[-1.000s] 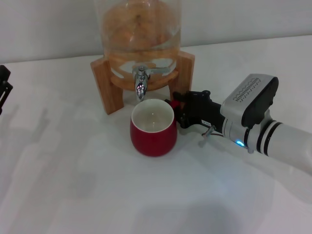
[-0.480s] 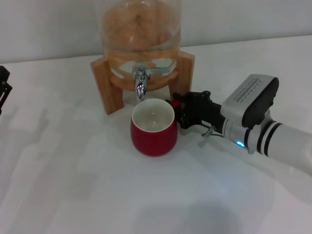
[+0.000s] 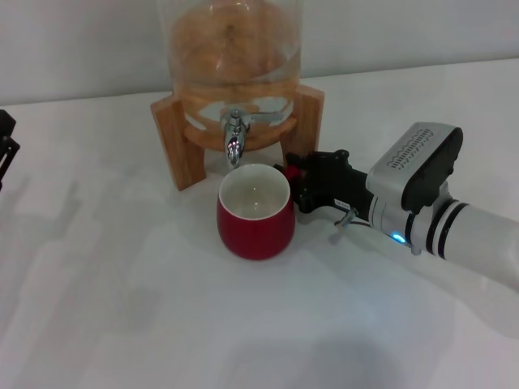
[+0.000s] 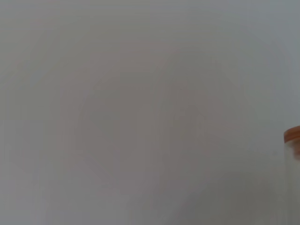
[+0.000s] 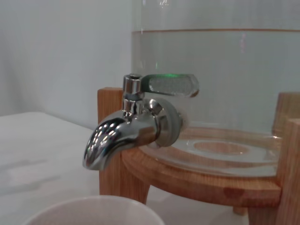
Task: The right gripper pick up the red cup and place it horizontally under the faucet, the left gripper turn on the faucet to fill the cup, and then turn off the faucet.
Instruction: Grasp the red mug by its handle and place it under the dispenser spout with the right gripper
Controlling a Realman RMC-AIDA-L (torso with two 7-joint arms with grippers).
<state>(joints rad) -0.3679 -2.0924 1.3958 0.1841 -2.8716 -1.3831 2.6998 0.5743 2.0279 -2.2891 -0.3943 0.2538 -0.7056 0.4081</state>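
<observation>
A large clear glass dispenser jar [image 3: 231,49] is sitting on a light brown wooden stand [image 3: 174,146] toward the back of the plain white surface [image 3: 122,308]. The jar is holding clear liquid, its level showing as a thin line across the glass in the right wrist view [image 5: 211,31]. The stand is gripping the jar's base with a round wooden ring [image 5: 197,180], and upright wooden legs are standing at either side of it, resting on the surface. A pale grey-white wall [image 3: 73,40] is running behind the jar and the stand. In the left wrist view, only a small orange-brown wooden edge [image 4: 293,134] is showing against that pale background.
</observation>
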